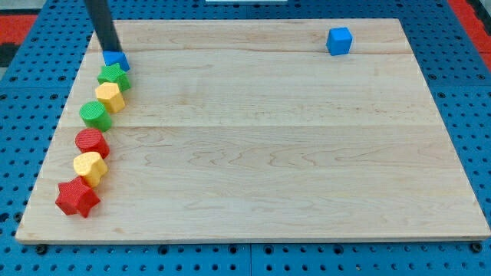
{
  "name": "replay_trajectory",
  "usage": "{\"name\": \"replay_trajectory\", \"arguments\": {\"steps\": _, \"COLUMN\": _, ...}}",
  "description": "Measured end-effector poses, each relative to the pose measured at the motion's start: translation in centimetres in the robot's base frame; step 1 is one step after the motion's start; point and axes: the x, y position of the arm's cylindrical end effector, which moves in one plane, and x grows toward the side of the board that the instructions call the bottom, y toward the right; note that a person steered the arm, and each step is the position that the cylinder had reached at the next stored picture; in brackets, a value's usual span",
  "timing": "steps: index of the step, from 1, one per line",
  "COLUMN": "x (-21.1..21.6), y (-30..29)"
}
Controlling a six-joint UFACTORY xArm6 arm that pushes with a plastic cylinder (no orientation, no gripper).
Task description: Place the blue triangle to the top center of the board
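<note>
Down at the view's upper left, my tip (112, 51) sits at the upper-left edge of the blue triangle (116, 60), touching it as far as I can tell; the rod has no jaws, so there is nothing to open or close, and it grips nothing. I see the triangle only in part: a small bright-blue piece lying flat on the board (261, 153) near its top-left corner, with the rod covering its far side. Which way it points, and its long axis, I cannot tell.

From near to far along the board's left edge runs a slanting line of blocks: a red star (77, 198), a yellow block (89, 166), a red round block (92, 142), a green round block (95, 114), another yellow block (110, 96), then a green star (113, 76) touching the triangle's near side. A blue cube (338, 41) stands alone at the top, right of centre, well apart from everything.
</note>
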Motion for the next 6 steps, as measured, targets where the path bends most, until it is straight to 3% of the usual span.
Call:
{"name": "replay_trajectory", "arguments": {"steps": 2, "x": 4.2, "y": -1.7}}
{"name": "replay_trajectory", "arguments": {"steps": 3, "x": 4.0, "y": 2.1}}
{"name": "replay_trajectory", "arguments": {"steps": 4, "x": 0.2, "y": 2.7}}
{"name": "replay_trajectory", "arguments": {"steps": 5, "x": -1.0, "y": 6.7}}
{"name": "replay_trajectory", "arguments": {"steps": 6, "x": -1.0, "y": 15.3}}
